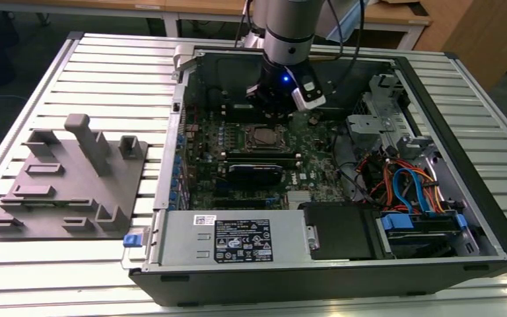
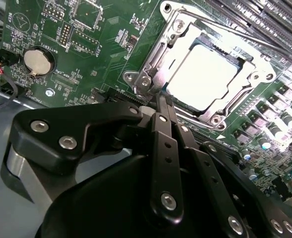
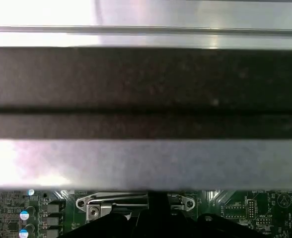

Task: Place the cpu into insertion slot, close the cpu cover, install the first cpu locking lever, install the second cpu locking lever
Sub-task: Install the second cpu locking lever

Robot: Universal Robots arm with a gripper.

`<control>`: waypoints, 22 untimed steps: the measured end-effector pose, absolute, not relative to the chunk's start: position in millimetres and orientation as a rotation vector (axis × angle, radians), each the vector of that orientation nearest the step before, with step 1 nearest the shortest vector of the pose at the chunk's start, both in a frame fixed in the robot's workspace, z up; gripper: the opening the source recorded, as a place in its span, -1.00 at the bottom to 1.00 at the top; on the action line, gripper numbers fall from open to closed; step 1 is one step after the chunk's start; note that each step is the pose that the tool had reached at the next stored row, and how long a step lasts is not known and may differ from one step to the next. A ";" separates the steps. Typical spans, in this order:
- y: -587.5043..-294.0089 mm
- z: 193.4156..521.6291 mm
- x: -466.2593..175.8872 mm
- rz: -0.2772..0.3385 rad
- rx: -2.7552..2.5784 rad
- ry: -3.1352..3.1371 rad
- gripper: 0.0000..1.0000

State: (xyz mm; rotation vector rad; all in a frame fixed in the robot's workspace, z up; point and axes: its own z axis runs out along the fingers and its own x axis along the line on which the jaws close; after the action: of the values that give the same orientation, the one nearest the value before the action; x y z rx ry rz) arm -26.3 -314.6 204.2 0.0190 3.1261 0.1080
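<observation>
A white label (image 1: 203, 219) and a larger black label (image 1: 241, 240) sit on the grey power supply (image 1: 179, 247) in the exterior view, their print too small to read. White lettering on the green circuit board (image 2: 101, 44) in the second wrist view cannot be made out.

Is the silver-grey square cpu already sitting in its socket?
Yes: in the second wrist view the cpu lies in the socket, with the silver metal cpu cover framing it.

The arm (image 1: 286, 30) reaches straight down, its claw (image 2: 161, 101) pointing downward with fingers pressed together.
</observation>
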 end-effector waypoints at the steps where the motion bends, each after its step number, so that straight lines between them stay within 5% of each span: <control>1: -314.6 205.3 -26.3 0.108 0.019 3.126 -0.79; 22: -318.2 222.0 -26.6 0.108 0.019 3.126 -0.79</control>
State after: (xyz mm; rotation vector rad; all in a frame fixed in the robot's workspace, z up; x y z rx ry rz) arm -26.6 -318.2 222.0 0.0189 3.1259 0.1083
